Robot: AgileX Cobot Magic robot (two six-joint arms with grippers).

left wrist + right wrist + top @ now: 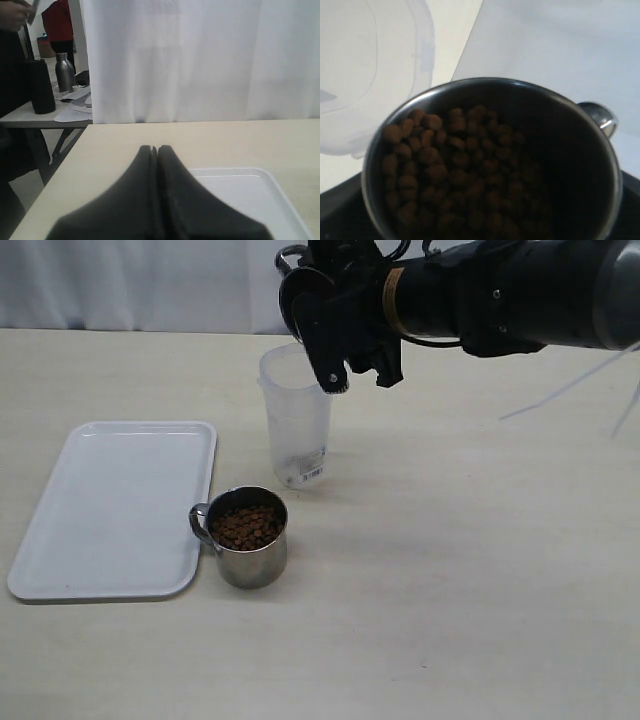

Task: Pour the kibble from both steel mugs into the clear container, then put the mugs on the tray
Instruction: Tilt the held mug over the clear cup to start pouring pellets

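The kibble (pixel 455 170) is heaped in the held steel mug (pixel 305 300), which is carried tilted just above and behind the rim of the clear container (pixel 295 430). For a clean pour, the mug's lip is best brought squarely over the container's narrow mouth before the tilt is slowly deepened, so that no pellets are thrown past the rim. The right claw (pixel 335 330) is spread wide and clamped around that mug, while the left claw (pixel 155 150) is pressed fully together with nothing held.
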